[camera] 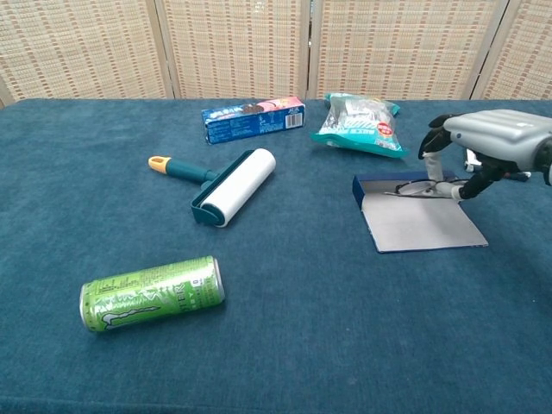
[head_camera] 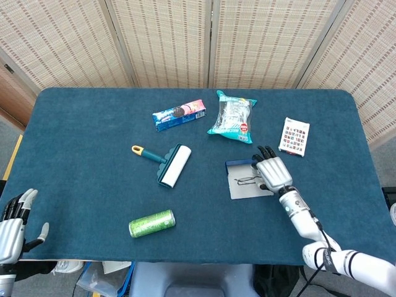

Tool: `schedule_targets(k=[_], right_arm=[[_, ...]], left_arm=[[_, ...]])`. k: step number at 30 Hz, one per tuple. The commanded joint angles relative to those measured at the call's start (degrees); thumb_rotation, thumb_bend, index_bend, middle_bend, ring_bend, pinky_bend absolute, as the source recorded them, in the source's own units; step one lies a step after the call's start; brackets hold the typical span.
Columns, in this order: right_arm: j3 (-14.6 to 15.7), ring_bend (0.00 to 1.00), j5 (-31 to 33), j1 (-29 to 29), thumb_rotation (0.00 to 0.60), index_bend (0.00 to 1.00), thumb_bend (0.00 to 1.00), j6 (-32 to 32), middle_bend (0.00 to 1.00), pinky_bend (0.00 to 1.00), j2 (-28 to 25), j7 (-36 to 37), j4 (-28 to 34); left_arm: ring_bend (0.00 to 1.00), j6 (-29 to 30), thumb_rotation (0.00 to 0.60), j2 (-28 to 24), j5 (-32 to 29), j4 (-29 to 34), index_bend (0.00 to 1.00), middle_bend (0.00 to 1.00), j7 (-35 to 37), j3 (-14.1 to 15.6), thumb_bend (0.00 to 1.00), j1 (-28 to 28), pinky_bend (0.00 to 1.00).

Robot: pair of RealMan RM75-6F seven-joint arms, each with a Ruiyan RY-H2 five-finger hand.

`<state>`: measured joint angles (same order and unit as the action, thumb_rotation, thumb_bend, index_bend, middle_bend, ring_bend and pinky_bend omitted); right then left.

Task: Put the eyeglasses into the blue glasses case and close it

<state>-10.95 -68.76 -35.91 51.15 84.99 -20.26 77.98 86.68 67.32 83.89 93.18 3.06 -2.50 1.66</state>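
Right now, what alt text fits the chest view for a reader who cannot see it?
The right robot hand holds eyeglasses over the open blue glasses case on a blue table. Also there: a green can, lint roller, cookie box, snack bag.

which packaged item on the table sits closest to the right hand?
The card box, white with coloured squares, just beyond the right hand. The snack bag lies further off, the cookie box further still.
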Motion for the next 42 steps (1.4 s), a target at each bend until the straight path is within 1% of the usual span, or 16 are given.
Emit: schedule_targets(k=[1,6,10,14,17,19,22,24,27,30,34,36,39,42], right_arm=[[-0.5,0.02,1.8,-2.0,0.6,0.62,0.54,-1.6,0.25,0.05,2.7,-0.7,-3.1],[-0.4,0.02,3.5,-3.4,0.6,0.62,0.54,-2.2,0.25,0.05,5.4,-2.3,-6.1],[-0.3,0.02,5.3,-3.7,0.6,0.61,0.52,-1.2,0.23,0.05,6.5,-4.3,-6.8],[0.1,0.02,5.7,-3.3,0.6,0.53,0.46,0.0,0.21,0.05,6.4,-4.8,-6.3],[0.3,0.02,5.6,-3.0,0.6,0.48,0.43,0.9,0.2,0.05,6.2,-4.6,-5.9],[0.4,0.02,5.4,-2.9,0.6,0.44,0.41,1.5,0.19,0.05,6.1,-4.6,-5.7],[0.6,0.02,5.7,-2.8,0.6,0.33,0.39,1.6,0.18,0.05,6.0,-4.7,-5.5],[0.7,0.02,5.9,-2.9,0.6,0.22,0.37,1.7,0.17,0.05,6.2,-4.9,-5.7],[0.8,0.02,6.0,-2.8,0.6,0.1,0.34,2.0,0.15,0.05,6.5,-5.0,-5.9],[0.9,0.02,5.7,-2.7,0.6,0.02,0.32,2.7,0.11,0.05,6.4,-4.8,-5.6],[1.3,0.0,4.8,-2.0,0.6,0.0,0.28,3.7,0.03,0.04,4.9,-4.1,-3.3],[1.7,0.0,4.5,-1.8,0.6,0.0,0.23,3.9,0.0,0.02,3.9,-4.1,-1.7],[2.4,0.0,4.0,-1.7,0.6,0.0,0.18,3.7,0.0,0.0,2.9,-4.6,0.9],[2.6,0.0,4.0,-2.2,0.6,0.0,0.15,3.5,0.0,0.0,3.3,-5.6,1.8]], left_arm=[[0.0,-0.1,0.6,0.0,-0.2,-0.2,0.0,0.0,0.1,0.0,0.4,-0.1,0.0],[0.0,-0.4,0.6,0.2,-0.3,-0.8,0.0,0.0,0.5,0.1,0.4,0.0,0.0],[0.0,-0.4,0.6,0.4,-0.4,-1.3,0.0,0.0,1.0,0.1,0.4,-0.1,0.0],[0.0,-0.6,0.6,0.5,-0.5,-1.7,0.0,0.0,1.2,0.1,0.4,-0.1,0.0],[0.0,-0.7,0.6,0.7,-0.3,-1.8,0.0,0.0,1.3,0.2,0.4,0.0,0.0],[0.0,-0.8,0.6,0.8,-0.2,-1.8,0.0,0.0,1.2,0.2,0.4,0.1,0.0],[0.0,-1.0,0.6,0.9,-0.3,-1.9,0.0,0.0,1.2,0.2,0.4,0.2,0.0],[0.0,-0.9,0.6,0.9,-0.2,-2.0,0.0,0.0,1.1,0.1,0.4,0.2,0.0],[0.0,-1.0,0.6,1.0,-0.4,-2.1,0.0,0.0,1.4,0.1,0.4,0.2,0.0],[0.0,-1.2,0.6,1.0,-0.4,-2.3,0.0,0.0,1.5,0.3,0.4,0.2,0.0],[0.0,-1.2,0.6,1.1,-0.4,-2.5,0.0,0.0,1.7,0.2,0.4,0.2,0.0],[0.0,-1.2,0.6,1.1,-0.4,-2.6,0.0,0.0,1.7,0.3,0.4,0.2,0.0],[0.0,-1.4,0.6,1.3,-0.5,-2.9,0.0,0.0,1.9,0.4,0.4,0.1,0.0],[0.0,-1.4,0.6,1.3,-0.4,-3.0,0.0,0.0,2.0,0.5,0.4,0.1,0.0]])
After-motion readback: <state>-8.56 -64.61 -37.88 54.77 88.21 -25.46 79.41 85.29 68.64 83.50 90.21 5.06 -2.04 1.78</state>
